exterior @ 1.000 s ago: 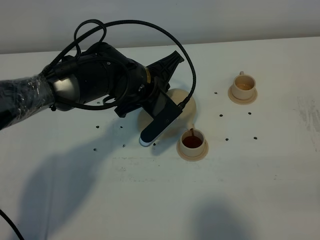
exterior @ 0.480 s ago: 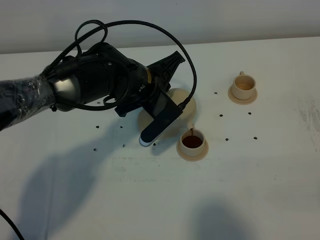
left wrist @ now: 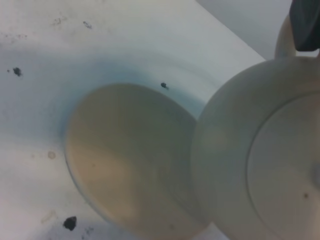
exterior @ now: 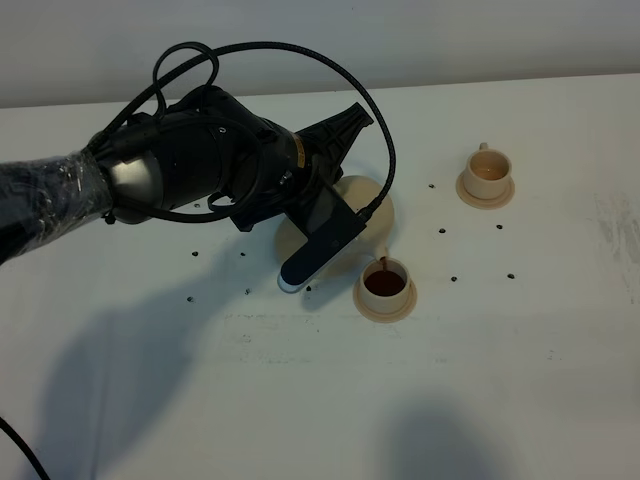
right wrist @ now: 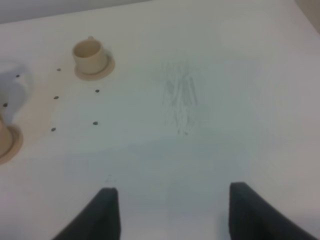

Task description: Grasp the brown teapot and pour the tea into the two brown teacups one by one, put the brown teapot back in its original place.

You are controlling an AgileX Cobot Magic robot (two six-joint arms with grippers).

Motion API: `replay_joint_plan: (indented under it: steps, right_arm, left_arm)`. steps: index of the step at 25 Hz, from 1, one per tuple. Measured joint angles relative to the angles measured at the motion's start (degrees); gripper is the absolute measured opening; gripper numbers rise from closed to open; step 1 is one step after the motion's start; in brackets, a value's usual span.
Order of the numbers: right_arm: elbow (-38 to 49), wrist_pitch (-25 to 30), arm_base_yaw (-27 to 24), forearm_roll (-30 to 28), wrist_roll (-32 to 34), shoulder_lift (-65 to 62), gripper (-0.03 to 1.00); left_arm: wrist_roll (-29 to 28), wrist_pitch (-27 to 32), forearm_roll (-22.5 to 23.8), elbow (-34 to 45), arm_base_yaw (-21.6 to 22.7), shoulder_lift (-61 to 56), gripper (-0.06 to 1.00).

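Observation:
My left gripper (exterior: 338,196) is shut on the loop handle of the brown teapot (exterior: 368,205) and holds it tilted over the near teacup (exterior: 385,285). A thin stream of dark tea falls from the spout into this cup, which holds dark tea on its saucer. In the left wrist view the teapot (left wrist: 260,155) hangs above the flat round tray (left wrist: 115,170). The tray (exterior: 288,238) is half hidden under the arm. The far teacup (exterior: 488,172) stands on its saucer, pale inside; it also shows in the right wrist view (right wrist: 90,54). My right gripper (right wrist: 175,215) is open and empty.
The white table (exterior: 480,380) carries several small dark marks around the cups. A faint scuffed patch (right wrist: 181,97) lies on the table right of the far teacup. The left arm's black cable (exterior: 270,48) loops above the arm.
The left arm has shifted very slightly up and right with the teapot. The tea keeps falling into the near cup. The right arm has not visibly moved.

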Motion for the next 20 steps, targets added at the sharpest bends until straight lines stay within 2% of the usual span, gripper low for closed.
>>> replay_joint_plan:
  steps: [20]
  right_arm:
    - [0.00, 0.00, 0.00, 0.00, 0.01, 0.00, 0.47]
  left_arm:
    - [1.50, 0.00, 0.07, 0.00, 0.00, 0.00, 0.09]
